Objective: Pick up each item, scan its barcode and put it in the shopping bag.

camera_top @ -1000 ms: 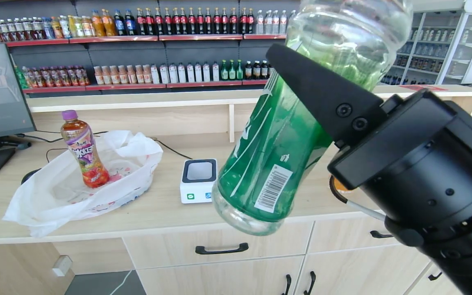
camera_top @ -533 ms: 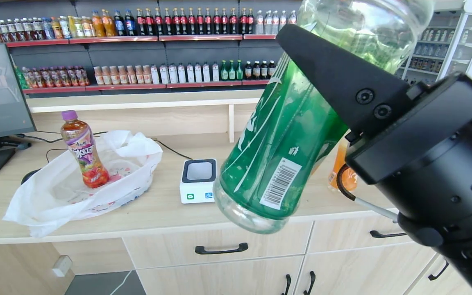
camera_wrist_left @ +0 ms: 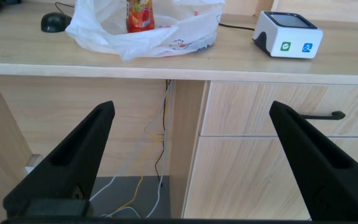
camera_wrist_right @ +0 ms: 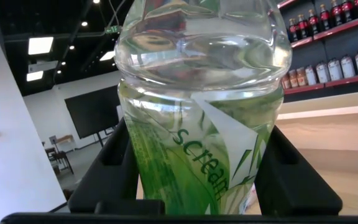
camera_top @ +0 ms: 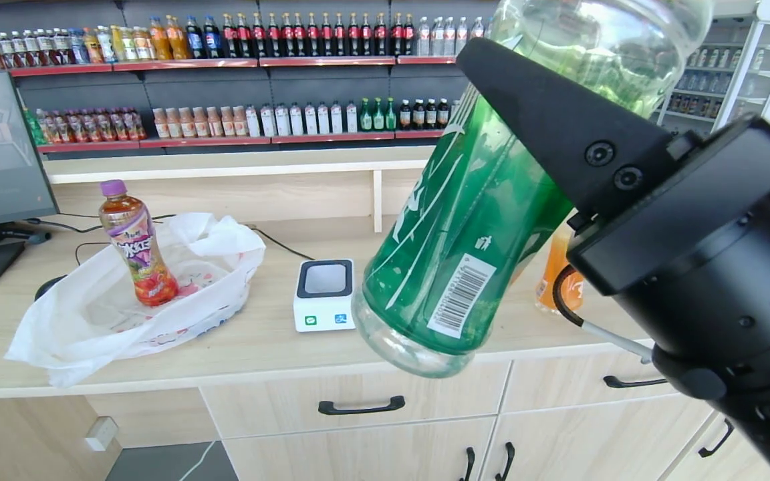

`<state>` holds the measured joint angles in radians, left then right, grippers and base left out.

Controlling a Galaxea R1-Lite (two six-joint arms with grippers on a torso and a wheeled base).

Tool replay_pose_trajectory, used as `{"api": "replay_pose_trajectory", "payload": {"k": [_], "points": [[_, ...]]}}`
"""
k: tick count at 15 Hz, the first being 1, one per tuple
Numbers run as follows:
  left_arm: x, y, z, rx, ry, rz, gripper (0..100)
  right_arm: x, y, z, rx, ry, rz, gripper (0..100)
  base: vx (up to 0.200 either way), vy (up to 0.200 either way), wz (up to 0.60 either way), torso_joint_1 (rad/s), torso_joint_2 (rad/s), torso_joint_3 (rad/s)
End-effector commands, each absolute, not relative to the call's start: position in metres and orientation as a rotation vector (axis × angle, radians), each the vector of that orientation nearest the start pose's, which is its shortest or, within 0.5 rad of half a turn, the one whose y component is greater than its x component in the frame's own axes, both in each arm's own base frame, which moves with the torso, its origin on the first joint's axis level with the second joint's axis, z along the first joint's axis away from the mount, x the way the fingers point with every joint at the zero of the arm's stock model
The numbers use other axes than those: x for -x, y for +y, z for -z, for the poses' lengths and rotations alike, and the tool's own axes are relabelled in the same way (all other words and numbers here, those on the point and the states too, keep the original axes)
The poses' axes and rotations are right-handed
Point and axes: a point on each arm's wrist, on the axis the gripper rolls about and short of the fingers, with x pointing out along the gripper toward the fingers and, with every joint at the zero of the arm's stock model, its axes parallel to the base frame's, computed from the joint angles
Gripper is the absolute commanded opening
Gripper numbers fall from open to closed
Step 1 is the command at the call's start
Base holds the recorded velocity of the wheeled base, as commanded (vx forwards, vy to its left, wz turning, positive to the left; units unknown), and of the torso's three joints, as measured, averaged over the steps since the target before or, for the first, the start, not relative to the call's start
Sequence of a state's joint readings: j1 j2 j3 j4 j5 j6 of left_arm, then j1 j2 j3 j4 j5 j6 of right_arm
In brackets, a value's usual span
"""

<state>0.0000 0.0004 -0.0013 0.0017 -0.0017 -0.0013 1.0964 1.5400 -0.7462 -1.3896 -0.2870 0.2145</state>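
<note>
- Green bottle [camera_top: 452, 227]: tilted in the air, just right of the scanner [camera_top: 323, 294], clamped mid-body by my right gripper [camera_wrist_right: 202, 163]. I judge it heavy, smooth, slightly squashy.
- Left gripper [camera_wrist_left: 191, 107]: spread wide, empty.

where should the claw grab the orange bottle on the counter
Take the orange bottle around its lower body, coming level from the robot's side of the counter. It seems to stand upright, so a sideways grip across its round body should fit. Its top is hidden behind the green bottle.
</note>
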Motion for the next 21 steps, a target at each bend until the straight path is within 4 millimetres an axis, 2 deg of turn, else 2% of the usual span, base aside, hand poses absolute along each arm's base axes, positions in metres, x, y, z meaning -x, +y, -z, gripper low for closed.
{"api": "replay_pose_trajectory", "payload": {"k": [1, 13, 21], "points": [[0.023, 0.0, -0.076, 0.002, 0.0, 0.002, 100, -0.12, 0.22, -0.285, -0.59, -0.389, -0.839, 0, 0.0, 0.0, 0.0, 0.0, 0.0, 0.0], [0.023, 0.0, -0.076, 0.002, 0.0, 0.002, 100, -0.119, 0.218, -0.279, -0.568, -0.372, -0.835, 0, 0.0, 0.0, 0.0, 0.0, 0.0, 0.0], [0.023, 0.0, -0.076, 0.002, 0.0, 0.002, 100, -0.121, 0.216, -0.256, -0.461, -0.322, -0.76, 0, 0.0, 0.0, 0.0, 0.0, 0.0, 0.0]]}}
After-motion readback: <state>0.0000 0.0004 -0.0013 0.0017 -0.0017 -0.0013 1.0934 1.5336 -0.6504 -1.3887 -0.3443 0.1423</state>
